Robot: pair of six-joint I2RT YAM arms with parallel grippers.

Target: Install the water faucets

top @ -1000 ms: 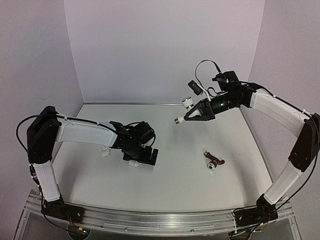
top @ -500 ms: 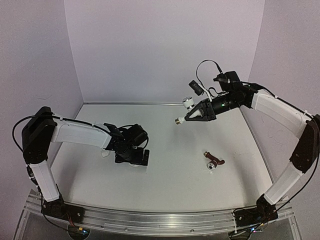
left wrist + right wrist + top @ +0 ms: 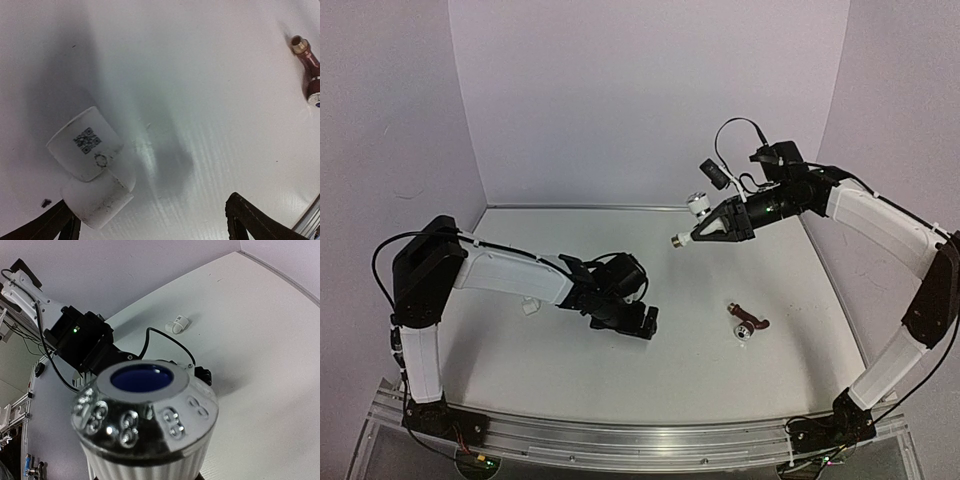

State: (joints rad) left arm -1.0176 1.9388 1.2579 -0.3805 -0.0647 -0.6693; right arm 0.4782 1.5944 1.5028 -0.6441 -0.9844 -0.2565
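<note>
My right gripper (image 3: 700, 231) is shut on a white water faucet (image 3: 678, 240) and holds it in the air over the far middle of the table. Its brass end points left and its silvery knob (image 3: 696, 205) points up. In the right wrist view the knob with its blue centre (image 3: 142, 377) fills the lower middle of the frame and hides my fingers. My left gripper (image 3: 638, 322) is open, low over the table's middle. A white elbow fitting (image 3: 92, 165) lies just by its left finger (image 3: 52, 227), not gripped. The right finger (image 3: 250, 220) stands far off it.
A dark red faucet (image 3: 748, 322) with a brass end and a silvery knob lies on the table at the right; it also shows in the left wrist view (image 3: 309, 70). A second small white fitting (image 3: 529, 306) lies at the left, also seen in the right wrist view (image 3: 176, 325).
My left gripper first slid left, then moved right along the table toward the middle. My right gripper has held almost still with the white faucet.
</note>
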